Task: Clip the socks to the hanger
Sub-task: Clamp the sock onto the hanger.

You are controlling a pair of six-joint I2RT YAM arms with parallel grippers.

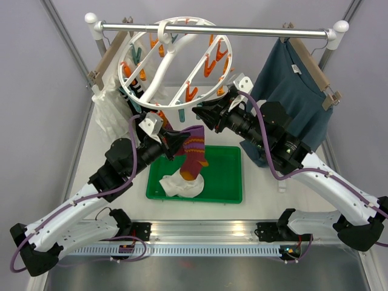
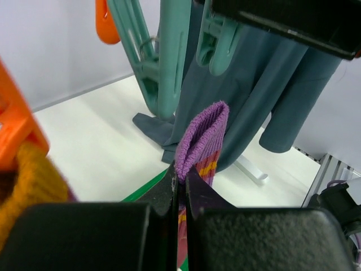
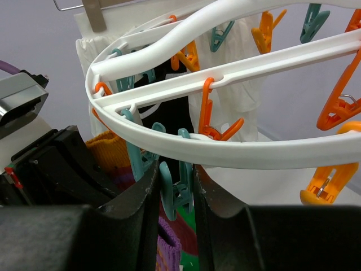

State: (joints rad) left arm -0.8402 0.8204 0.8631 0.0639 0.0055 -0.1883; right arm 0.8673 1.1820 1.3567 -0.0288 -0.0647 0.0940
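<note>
White tabletop (image 1: pixel 251 194) lies below me, with a green tray (image 1: pixel 224 176) holding a white sock (image 1: pixel 180 186). My left fingers (image 2: pixel 171 189) are clamped on a purple-and-orange striped sock (image 1: pixel 193 148), held above the tray just under the hanger (image 3: pixel 237 151). My right fingers (image 3: pixel 148 197) pinch a teal clip (image 3: pixel 174 192) on its near rim.

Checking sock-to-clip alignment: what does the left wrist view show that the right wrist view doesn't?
Only left wrist: the left gripper pinching the striped sock by its purple cuff, with the blue shirt hanging behind. Only right wrist: the hanger with its white ring, and the right gripper holding a teal clip. Both: the sock's purple cuff and teal clips.
</note>
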